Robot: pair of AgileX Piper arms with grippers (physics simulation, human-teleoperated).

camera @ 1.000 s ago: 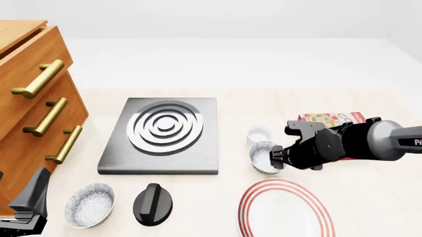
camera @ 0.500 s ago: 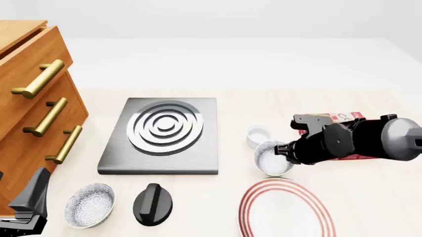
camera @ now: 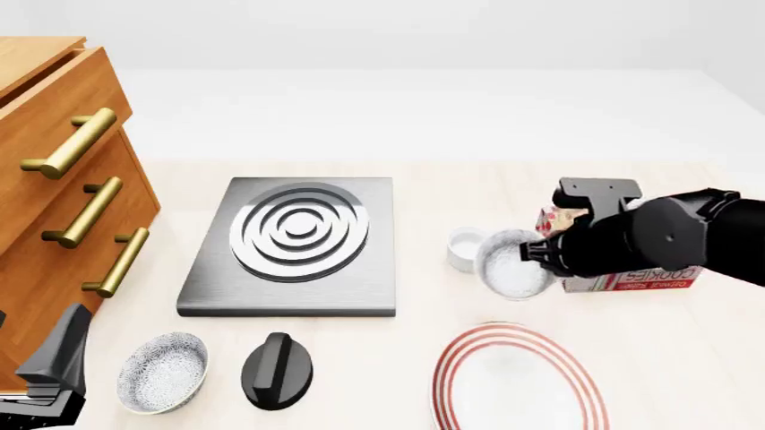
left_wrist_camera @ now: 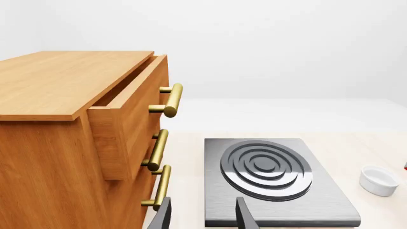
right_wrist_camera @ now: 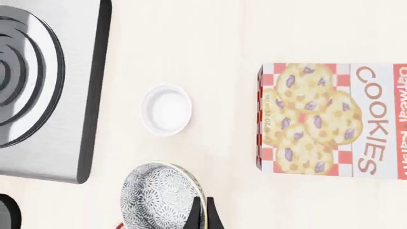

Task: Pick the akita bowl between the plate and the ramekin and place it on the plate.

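The akita bowl (camera: 511, 262), white inside and grey speckled outside, hangs tilted above the table, pinched by its rim in my right gripper (camera: 545, 254), which is shut on it. In the right wrist view the bowl (right_wrist_camera: 160, 194) shows its speckled outside beside the fingertips (right_wrist_camera: 202, 215). The small white ramekin (camera: 468, 245) (right_wrist_camera: 167, 109) stands just left of the raised bowl. The red-ringed plate (camera: 517, 380) lies nearer the front edge, below the bowl. My left gripper (camera: 50, 369) (left_wrist_camera: 203, 217) rests at the front left, open and holding nothing.
A look-alike speckled bowl (camera: 163, 370) and a black knob (camera: 278, 368) lie at the front left. The grey stove plate (camera: 294, 244) sits mid-table. A cookie box (camera: 624, 274) lies behind my right arm. A wooden dresser (camera: 54, 197) with brass handles fills the left.
My right gripper has lifted the akita bowl off the table and carried it up and to the right, tilting it. The left arm has not moved.
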